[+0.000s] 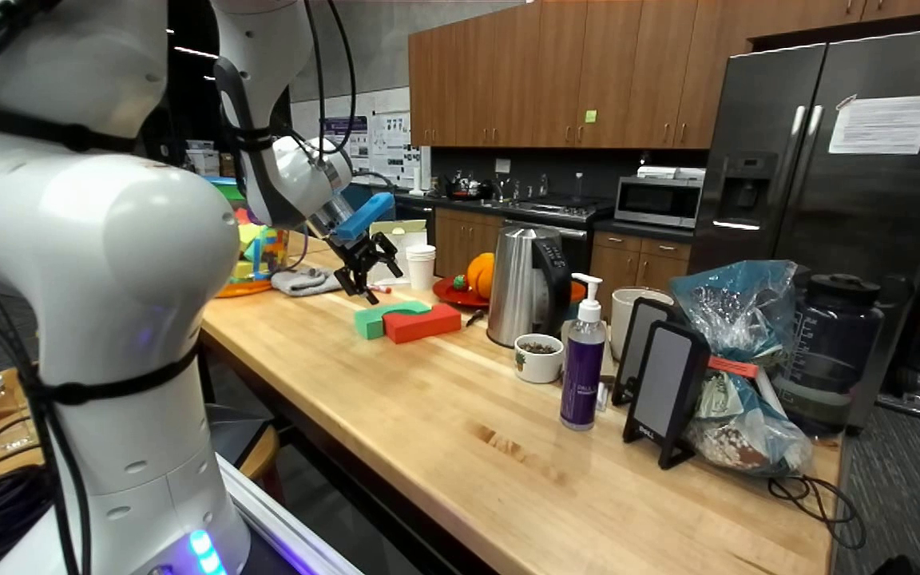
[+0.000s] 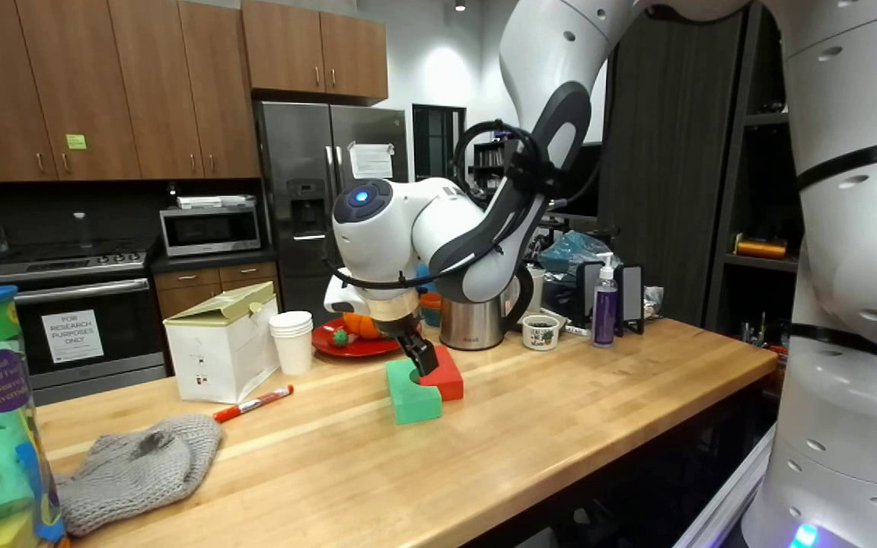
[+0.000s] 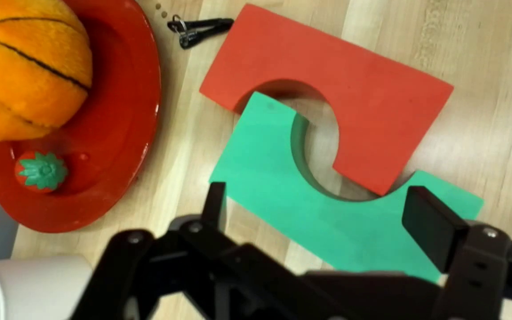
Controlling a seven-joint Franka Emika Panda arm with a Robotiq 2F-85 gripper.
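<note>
My gripper (image 3: 316, 195) is open and empty above a green arch-shaped block (image 3: 278, 182). A red block of the same kind (image 3: 291, 62) lies against it, and one leg reaches into the green block's curve. Both lie flat on the wooden table. In an exterior view, the gripper (image 1: 385, 286) hangs over the green block (image 1: 368, 322), with the red block (image 1: 424, 323) beside it. The gripper (image 2: 425, 361) also shows in an exterior view, above the green block (image 2: 412, 403) and red block (image 2: 448, 373); whether it touches them is unclear there.
A red plate (image 3: 105, 191) holds an orange plush ball (image 3: 29, 66) and a small strawberry-like piece (image 3: 42, 171). Nearby stand stacked white cups (image 2: 291, 346), a white box (image 2: 218, 350) and a steel kettle (image 1: 512, 287). A red marker (image 2: 253, 403) and grey cloth (image 2: 141, 464) lie on the table.
</note>
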